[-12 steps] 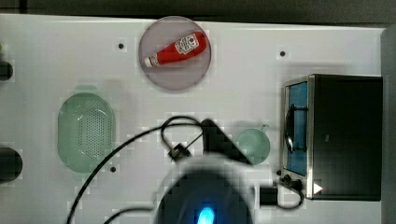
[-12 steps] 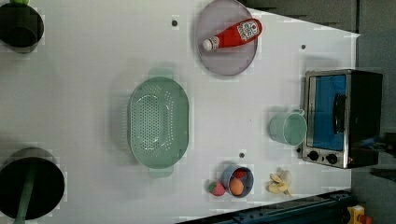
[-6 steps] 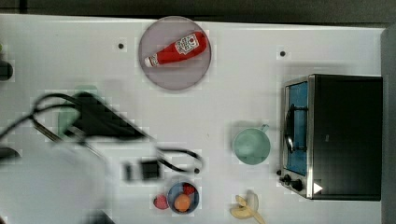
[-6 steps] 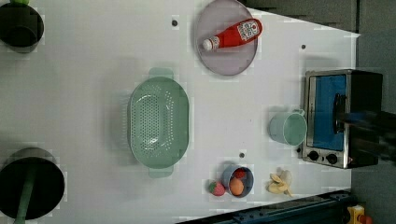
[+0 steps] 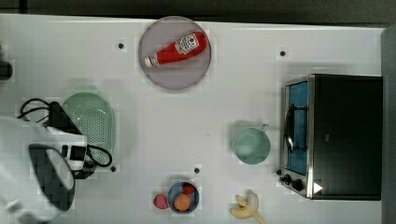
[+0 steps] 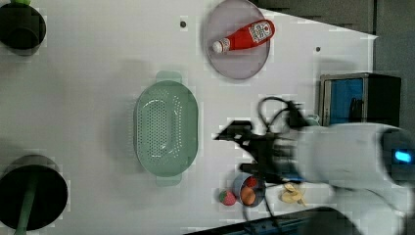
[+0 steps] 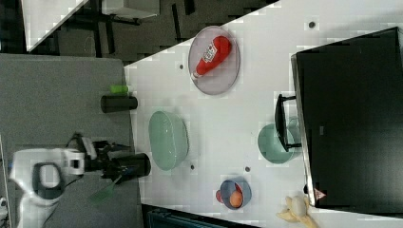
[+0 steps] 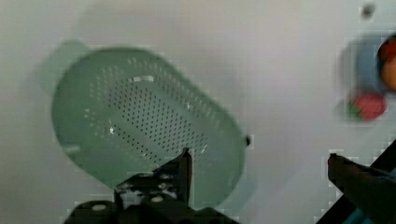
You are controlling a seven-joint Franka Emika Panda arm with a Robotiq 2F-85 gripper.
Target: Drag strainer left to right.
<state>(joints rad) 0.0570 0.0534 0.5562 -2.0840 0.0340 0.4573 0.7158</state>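
Observation:
The strainer [image 5: 93, 122] is a pale mint-green oblong basket with a perforated floor, lying on the white table at the top view's left. In the top view my arm hangs over its left edge. In the left view my gripper [image 6: 234, 151] hovers to the right of the strainer [image 6: 166, 128], apart from it. In the right view the gripper [image 7: 138, 165] sits just left of the strainer [image 7: 168, 140]. In the wrist view the gripper [image 8: 261, 163] is open above one rounded end of the strainer [image 8: 140, 121], with one fingertip [image 8: 185, 163] over its rim and nothing held.
A round mint mug [image 5: 252, 145] stands beside a toaster oven [image 5: 336, 135] at the top view's right. A grey plate [image 5: 175, 77] with a ketchup bottle [image 5: 176, 49] lies at the back. A blue bowl of fruit [image 5: 183, 197] and a banana [image 5: 246, 206] lie near the front edge.
In the top view my arm swept from the middle to the left, over the strainer. In the left view it came in from the right. The strainer has not moved.

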